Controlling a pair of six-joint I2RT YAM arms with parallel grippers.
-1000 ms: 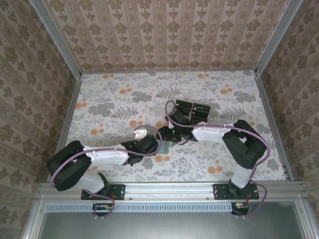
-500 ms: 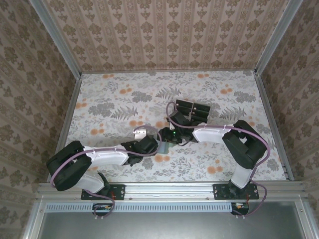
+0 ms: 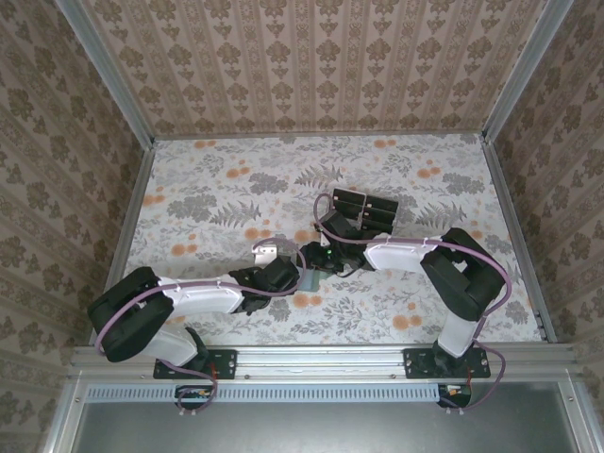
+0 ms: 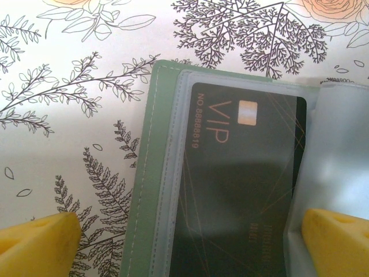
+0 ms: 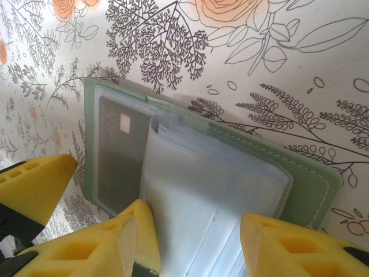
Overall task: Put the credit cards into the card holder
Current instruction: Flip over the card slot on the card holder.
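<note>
Nearest me, the left pincer [image 4: 187, 239] is spread as wide as it goes and holds nothing. One yellow fingertip stands beside the card holder [image 4: 144, 173], the other over it, at the edge of its clear sleeves.

The holder lies open on the flowered worktop [image 3: 217, 189], about midway between the two arms. One black card [image 4: 242, 190] is already under its bottom sleeve.

Just beyond, the right pincer [image 5: 210, 245] is about half closed on the holder's loose clear sleeves [image 5: 202, 196]. It seems to be keeping them bowed up off the pocket.

I judge the holder to be light, thin and limp. The sleeves look slick and floppy, so I'd pinch them near the free edge and pull gently rather than tug at the stitched spine.

Farther off, right of centre, the remaining credit cards [image 3: 363, 209] lie flat. They look stiff, smooth and very low, so I'd take one by its long edges. A card lying that flat could slide away from the fingers.

The left wrist view gives me the VIP lettering and chip through the plastic. The right wrist view shows how the sleeves curl and the holder's far green cover [image 5: 300, 179]. From the top view I can place the spare cards relative to both arms, but I cannot tell what they rest in.
</note>
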